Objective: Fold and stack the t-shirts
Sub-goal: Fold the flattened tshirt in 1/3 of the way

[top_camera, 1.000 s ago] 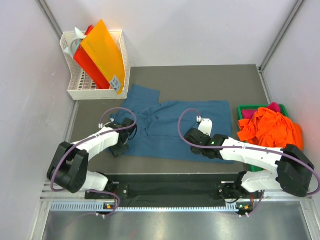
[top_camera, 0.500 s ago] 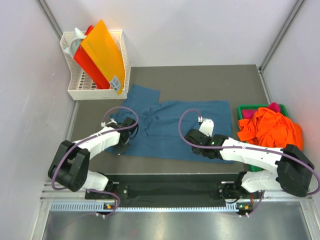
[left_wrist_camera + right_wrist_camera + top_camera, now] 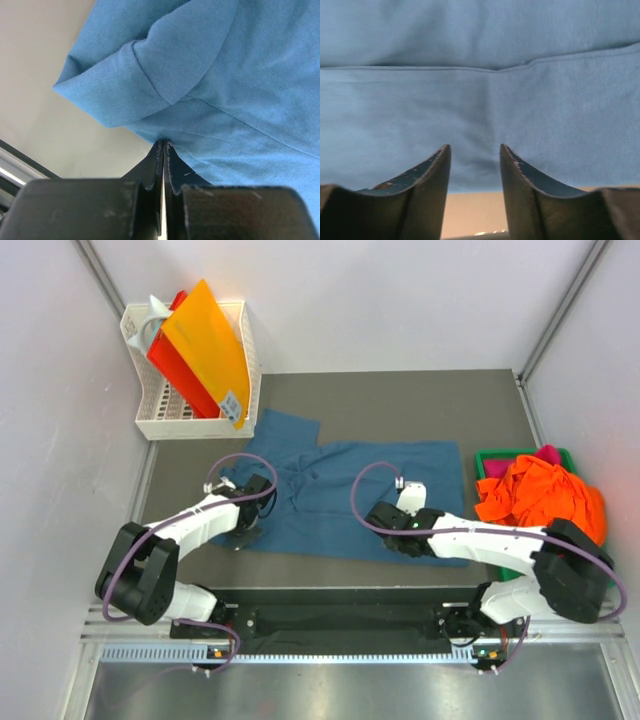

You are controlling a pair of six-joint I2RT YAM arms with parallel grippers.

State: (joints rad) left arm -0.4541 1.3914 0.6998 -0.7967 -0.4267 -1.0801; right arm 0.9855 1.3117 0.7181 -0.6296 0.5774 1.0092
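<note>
Pinching the near left edge of the teal-blue t-shirt (image 3: 345, 490), the left end effector (image 3: 163, 146) is fully closed on the cloth, apparently to secure a corner for folding. The right end effector (image 3: 474, 152) hovers half open at the shirt's near hem, fingers astride the edge, gripping nothing. The shirt lies spread on the worktop (image 3: 400, 400); orange t-shirts (image 3: 540, 498) sit heaped in the green tray (image 3: 490, 455) at right.

top: overhead, far | wrists: low, close | shared: blue t-shirt (image 3: 320, 500)
</note>
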